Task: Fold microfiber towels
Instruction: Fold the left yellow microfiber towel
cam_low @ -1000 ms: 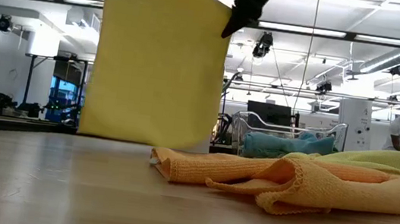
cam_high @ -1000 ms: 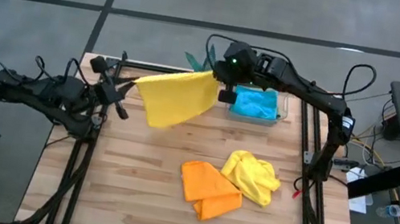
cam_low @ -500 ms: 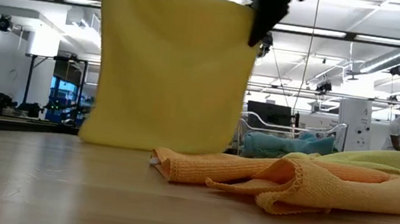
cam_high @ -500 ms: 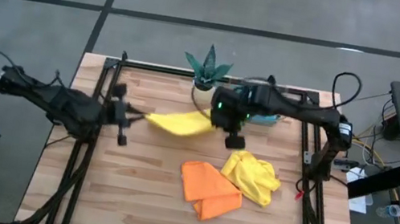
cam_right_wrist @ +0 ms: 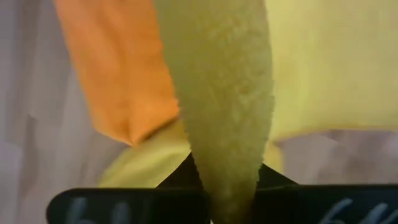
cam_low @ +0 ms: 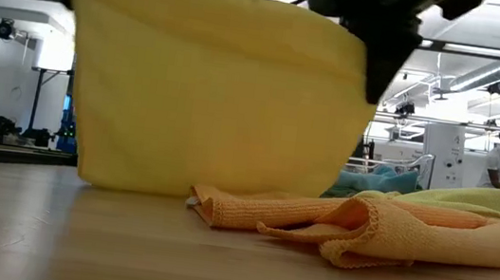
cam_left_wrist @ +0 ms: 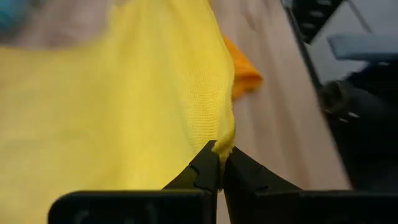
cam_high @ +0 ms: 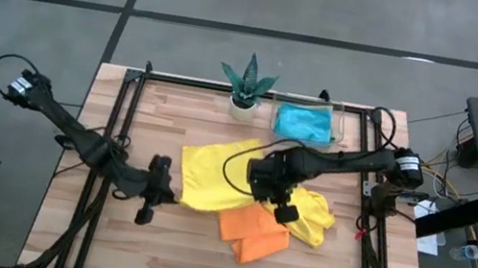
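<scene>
Notably, you had the yellow towel pinched by both clenched grippers, left gripper and right gripper, its held edge stretched between them just beside the orange towel.

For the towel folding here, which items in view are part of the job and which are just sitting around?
Part of the job: held yellow towel, gripped by left gripper and right gripper; orange towel; crumpled yellow towel; blue towel.

Lying about: potted plant; clear tray.
</scene>
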### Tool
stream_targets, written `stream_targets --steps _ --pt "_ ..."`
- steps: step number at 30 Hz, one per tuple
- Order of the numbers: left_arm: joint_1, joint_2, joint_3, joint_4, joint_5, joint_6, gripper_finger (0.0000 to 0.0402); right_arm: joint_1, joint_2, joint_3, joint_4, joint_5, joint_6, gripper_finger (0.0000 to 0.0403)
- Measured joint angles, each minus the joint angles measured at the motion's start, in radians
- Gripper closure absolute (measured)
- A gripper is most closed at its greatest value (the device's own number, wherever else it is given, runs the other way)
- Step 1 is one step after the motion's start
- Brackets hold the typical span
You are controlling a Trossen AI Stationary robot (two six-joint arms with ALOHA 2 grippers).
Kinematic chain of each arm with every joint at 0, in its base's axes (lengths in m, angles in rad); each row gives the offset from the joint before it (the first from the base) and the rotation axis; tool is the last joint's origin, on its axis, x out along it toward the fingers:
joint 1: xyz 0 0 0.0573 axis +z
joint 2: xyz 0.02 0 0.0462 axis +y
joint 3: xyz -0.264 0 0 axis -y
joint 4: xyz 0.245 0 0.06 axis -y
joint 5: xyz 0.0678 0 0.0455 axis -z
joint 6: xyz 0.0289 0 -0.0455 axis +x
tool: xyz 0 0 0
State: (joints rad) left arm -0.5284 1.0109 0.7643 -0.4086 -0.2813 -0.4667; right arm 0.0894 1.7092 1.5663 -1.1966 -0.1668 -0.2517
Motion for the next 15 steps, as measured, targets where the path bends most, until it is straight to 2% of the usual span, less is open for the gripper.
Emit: stream_targets --steps 5,7,11,15 --pt "-0.004 0.108 0.001 0.037 0.150 -0.066 0.0401 0.041 0.000 -0.070 0.090 -0.046 0.046 0.0394" --pt "-0.004 0.141 0.006 0.042 0.181 -0.078 0.0401 0.051 0.000 -0.088 0.111 -0.044 0.054 0.0394" --pt "0.004 0.182 0.005 0.018 0.149 -0.073 0.0401 0.055 0.000 -0.118 0.208 -0.031 0.083 0.0394" --pt "0.023 0.197 0.002 -0.038 0.043 -0.075 0.0401 0.046 0.002 -0.154 0.311 0.051 0.087 0.0394"
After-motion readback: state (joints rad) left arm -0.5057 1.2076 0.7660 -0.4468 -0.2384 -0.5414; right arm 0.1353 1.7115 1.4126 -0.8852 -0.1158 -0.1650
